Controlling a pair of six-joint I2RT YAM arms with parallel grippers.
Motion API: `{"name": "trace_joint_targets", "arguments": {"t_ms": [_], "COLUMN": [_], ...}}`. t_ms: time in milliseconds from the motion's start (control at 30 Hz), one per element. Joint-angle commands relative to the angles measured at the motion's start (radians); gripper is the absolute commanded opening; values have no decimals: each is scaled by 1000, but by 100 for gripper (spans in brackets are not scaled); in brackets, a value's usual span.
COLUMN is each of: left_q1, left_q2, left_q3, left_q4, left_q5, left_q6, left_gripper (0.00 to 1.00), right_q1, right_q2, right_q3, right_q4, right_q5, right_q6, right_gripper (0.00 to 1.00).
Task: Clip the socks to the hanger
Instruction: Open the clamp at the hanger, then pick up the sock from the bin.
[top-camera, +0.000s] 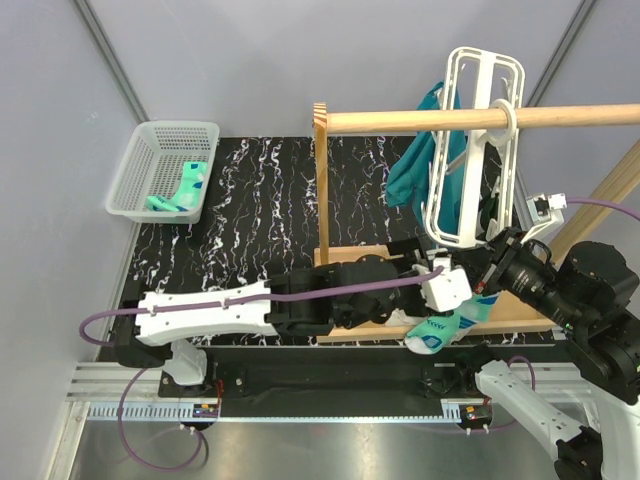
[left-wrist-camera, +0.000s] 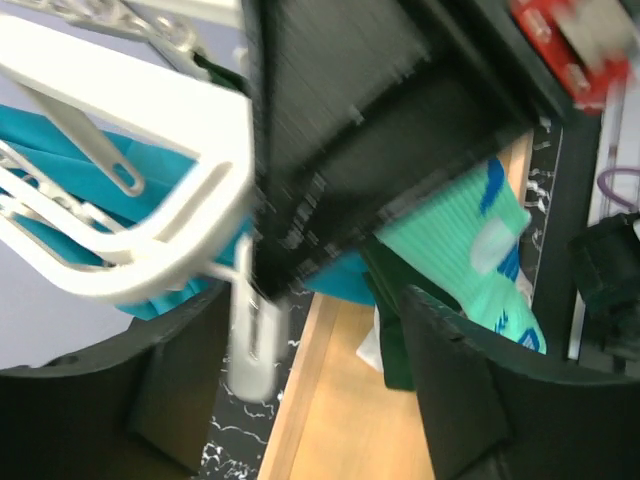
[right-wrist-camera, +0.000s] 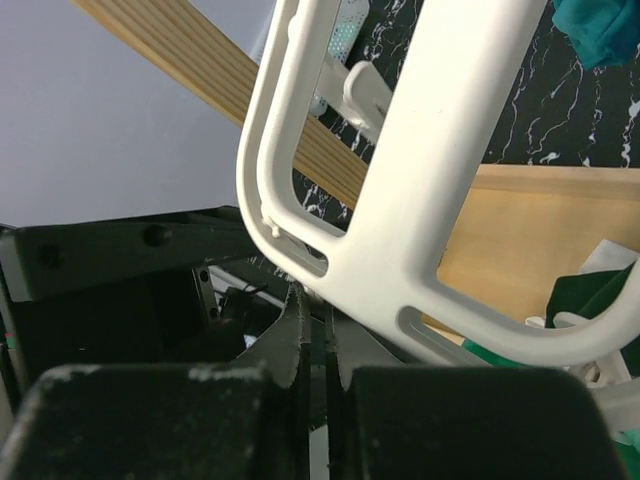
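Note:
The white hanger (top-camera: 470, 150) hangs by its ring from the wooden rod (top-camera: 400, 120); its frame fills the right wrist view (right-wrist-camera: 430, 180) and the left of the left wrist view (left-wrist-camera: 150, 240). A mint-green sock (top-camera: 447, 325) hangs below the frame's lower end, and its top runs under the right gripper's black finger (left-wrist-camera: 470, 250). My right gripper (top-camera: 487, 272) is pinched shut just under the frame (right-wrist-camera: 312, 300); the grip itself is hidden. My left gripper (top-camera: 440, 272) is open (left-wrist-camera: 300, 390), with a white clip (left-wrist-camera: 250, 340) hanging between its fingers.
A white basket (top-camera: 135, 180) at the back left holds more mint socks (top-camera: 180, 190). A dark teal garment (top-camera: 410, 170) hangs behind the hanger. The rod's wooden stand base (top-camera: 520, 310) lies under both grippers. A dark green cloth (left-wrist-camera: 390, 330) lies on it.

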Motion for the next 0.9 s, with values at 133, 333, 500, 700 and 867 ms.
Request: {"name": "trace_joint_targets", "arguments": {"t_ms": [133,333,500,700,867], "left_q1": [-13,-10,17,212,541], "left_q2": [-271,-512,-681,-839,-920], "left_q3": [-193,-357,-478,-644,-703], "left_q4": [140,93,-49,-249,-324], "left_q5": [5,-53,-187,-336,-338], "left_q6": [-123,-282,-411,-676,-800], "left_gripper": [80,77,72,63,60], "right_q1": [0,2,0,2,2], "right_q2": [2,-5,-15,-16,-18], "right_q3": [-4,-17,-30,-30,-27], "right_q4": [108,105,108,97,83], "right_q5": [18,37,38,46,47], "right_q6": [5,-7,-13,-23,-36], "right_gripper": [0,0,0,0,0]}}
